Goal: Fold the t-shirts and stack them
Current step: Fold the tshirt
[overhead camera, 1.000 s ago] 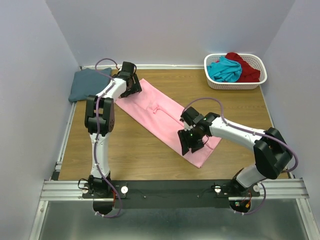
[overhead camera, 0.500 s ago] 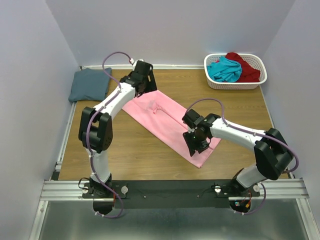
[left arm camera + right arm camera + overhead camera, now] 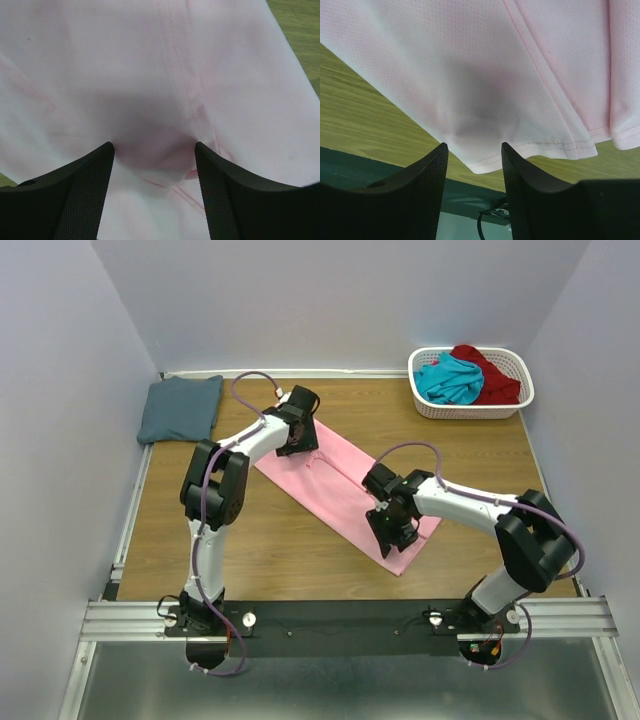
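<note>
The light pink t-shirt (image 3: 340, 485) lies as a long folded strip, slanting across the wooden table (image 3: 250, 530). My left gripper (image 3: 300, 435) is low over its far left end. In the left wrist view the gripper (image 3: 154, 150) is open, with a small raised fold of pink cloth (image 3: 150, 75) between the fingers. My right gripper (image 3: 395, 527) is at the strip's near right end. In the right wrist view it (image 3: 474, 150) stands open astride the hem corner of the pink cloth (image 3: 495, 60). A slate blue-grey t-shirt (image 3: 180, 408) lies folded at the far left.
A white slotted basket (image 3: 470, 405) at the far right corner holds a teal t-shirt (image 3: 447, 378) and a dark red one (image 3: 492, 375). Walls close in the table on three sides. The table's front edge (image 3: 385, 167) runs just below the right fingers.
My left gripper has swung right from the shirt's far left corner to the middle of its far end and come down on it. The right gripper has shifted slightly towards the near hem.
</note>
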